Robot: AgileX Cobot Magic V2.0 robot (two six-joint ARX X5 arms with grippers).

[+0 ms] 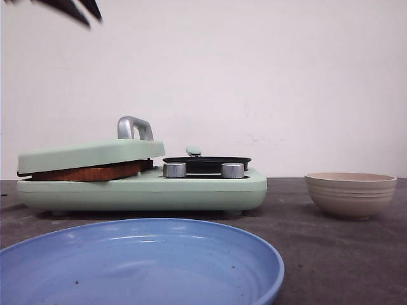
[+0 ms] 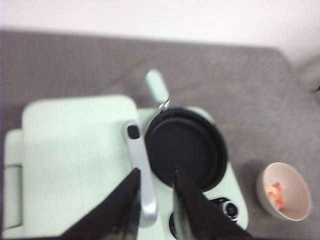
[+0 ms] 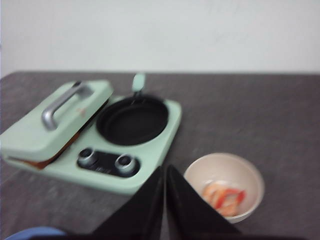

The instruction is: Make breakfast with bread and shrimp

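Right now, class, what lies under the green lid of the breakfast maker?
Under the lid, a golden-brown bread crust edge shows along the front gap. The lid covers everything else, so the slice count and the bread's faces cannot be seen.

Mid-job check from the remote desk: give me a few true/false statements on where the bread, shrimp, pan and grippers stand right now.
1. The bread sits under the lowered press lid. True.
2. The shrimp are in the black pan. False: they lie in the beige bowl; the pan is empty.
3. The blue plate holds a slice of bread. False: it holds no food.
4. The left gripper is open above the lid handle. True.
5. The right gripper grips the bowl. False: it is shut on nothing, away from the bowl.
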